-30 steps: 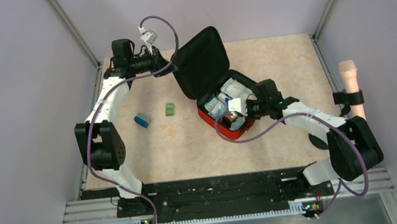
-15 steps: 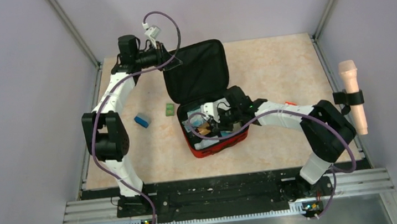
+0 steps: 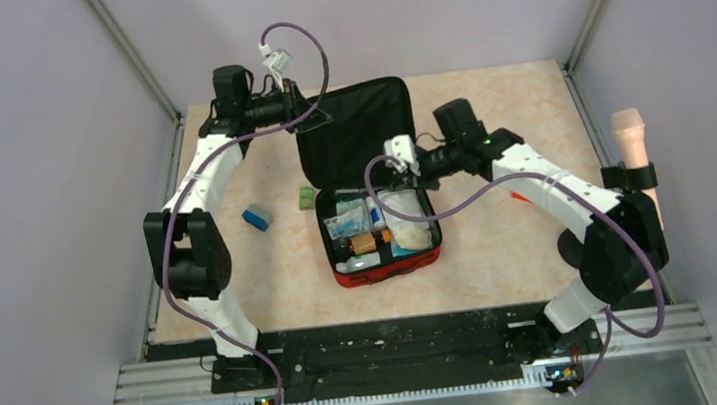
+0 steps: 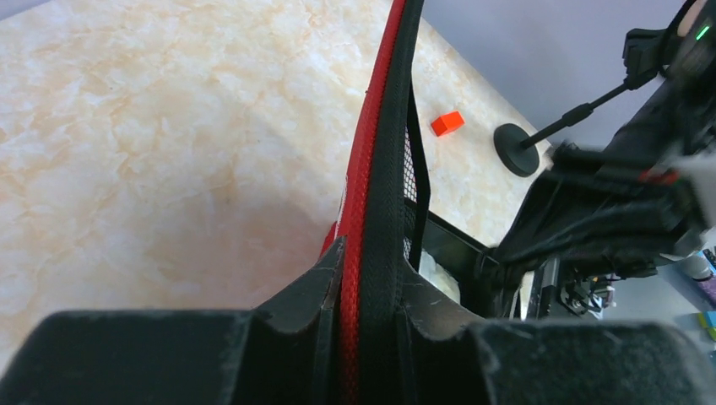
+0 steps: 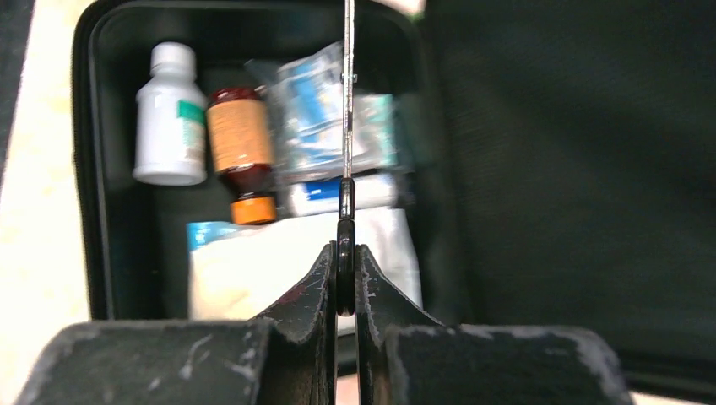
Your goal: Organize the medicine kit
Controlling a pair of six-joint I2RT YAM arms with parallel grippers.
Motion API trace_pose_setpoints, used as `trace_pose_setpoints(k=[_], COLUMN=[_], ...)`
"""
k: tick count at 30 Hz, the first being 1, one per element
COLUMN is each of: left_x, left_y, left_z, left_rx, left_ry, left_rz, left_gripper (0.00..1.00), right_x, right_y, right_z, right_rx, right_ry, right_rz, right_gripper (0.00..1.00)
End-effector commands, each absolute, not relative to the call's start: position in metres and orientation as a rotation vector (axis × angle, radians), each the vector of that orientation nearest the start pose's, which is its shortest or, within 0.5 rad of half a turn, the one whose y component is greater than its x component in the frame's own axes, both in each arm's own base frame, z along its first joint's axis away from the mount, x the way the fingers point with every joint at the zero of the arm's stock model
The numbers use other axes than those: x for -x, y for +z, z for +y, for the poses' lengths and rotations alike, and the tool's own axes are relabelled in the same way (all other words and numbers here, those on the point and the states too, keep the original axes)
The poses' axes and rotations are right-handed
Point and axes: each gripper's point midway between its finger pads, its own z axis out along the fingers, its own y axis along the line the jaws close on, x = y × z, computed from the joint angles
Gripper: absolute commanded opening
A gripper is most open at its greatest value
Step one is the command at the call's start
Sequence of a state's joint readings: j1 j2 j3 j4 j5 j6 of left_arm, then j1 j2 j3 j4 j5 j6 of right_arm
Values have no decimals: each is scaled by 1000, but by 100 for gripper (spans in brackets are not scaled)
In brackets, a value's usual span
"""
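Note:
The medicine kit (image 3: 387, 272), a red soft case with black lining, lies open at the table's middle with its lid (image 3: 352, 133) standing up. My left gripper (image 3: 310, 117) is shut on the lid's red-and-black zip edge (image 4: 380, 126), which runs between its jaws (image 4: 371, 253). My right gripper (image 3: 409, 165) hovers above the case's back edge, shut (image 5: 345, 253) on the black handle of a thin metal tool (image 5: 347, 101) seen edge-on. Inside lie a white bottle (image 5: 169, 114), a brown bottle with an orange cap (image 5: 241, 143), clear packets (image 5: 317, 110) and a white pack (image 5: 270, 261).
A small blue box (image 3: 256, 217) and a small green item (image 3: 307, 198) lie left of the case. An orange-red block (image 4: 447, 123) lies right of it, near a black round stand base (image 4: 517, 160). A beige cylinder (image 3: 632, 149) stands clamped at the right wall.
The case has slid left and turned square to the table. My right gripper has lifted out of the case to its back edge, holding the thin tool. The left gripper kept the lid.

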State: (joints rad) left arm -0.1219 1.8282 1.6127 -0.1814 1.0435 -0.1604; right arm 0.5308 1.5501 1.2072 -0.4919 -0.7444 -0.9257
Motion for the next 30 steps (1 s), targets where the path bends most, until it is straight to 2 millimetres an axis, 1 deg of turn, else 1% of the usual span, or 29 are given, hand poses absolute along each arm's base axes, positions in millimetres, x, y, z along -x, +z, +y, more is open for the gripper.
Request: trace_pose_setpoints(k=[1,5,7,9,11,13,14,15,19,22,24,26,29,30], left_x=[-417,-407,-403,-398,-393,-388,-385,-383,-370,-363,-362,-362,-363,-363], left_y=[306,304,304,305,307,310,311,313,316,318,317,315,312,312], left_z=[-215,-213,-212,-211,-210,-209,-210,-210,-218,-227,-232,-235,-237,-237], left_rx=[-671,-693,-717,-743,-772,-806,-819,-833,-893,-929,-935,-929,-918,-918], left_ry=[-1248,-1237,-1219,-1192,-1152,-1102,-1084,-1067,-1010,-992,-976,-960,-966,-966], left_rz=[1800,1805,1803,1797,1789,1772,1763,1752,1711,1691,1693,1701,1707,1707], left_gripper=[23,23,23,24,24,25,27,27,29,29,30,30,30,30], right_x=[-306,-335,-350,-362,-375,-387,-389,-391,-391,-395,-393,-388,-376,-370], right_y=[263,313,332,339,341,351,356,359,357,356,358,368,385,386], right_z=[283,284,282,278,272,264,259,255,237,225,220,220,223,225], right_rx=[1689,1614,1583,1594,1636,1627,1629,1649,1768,1780,1796,1773,1712,1705], right_ry=[608,502,452,395,299,210,173,130,-14,-87,-116,-107,-43,-14], right_rz=[1101,990,955,950,951,982,991,987,980,1029,1033,1029,1034,1036], right_gripper=[0,0,0,0,0,0,0,0,0,0,0,0,0,0])
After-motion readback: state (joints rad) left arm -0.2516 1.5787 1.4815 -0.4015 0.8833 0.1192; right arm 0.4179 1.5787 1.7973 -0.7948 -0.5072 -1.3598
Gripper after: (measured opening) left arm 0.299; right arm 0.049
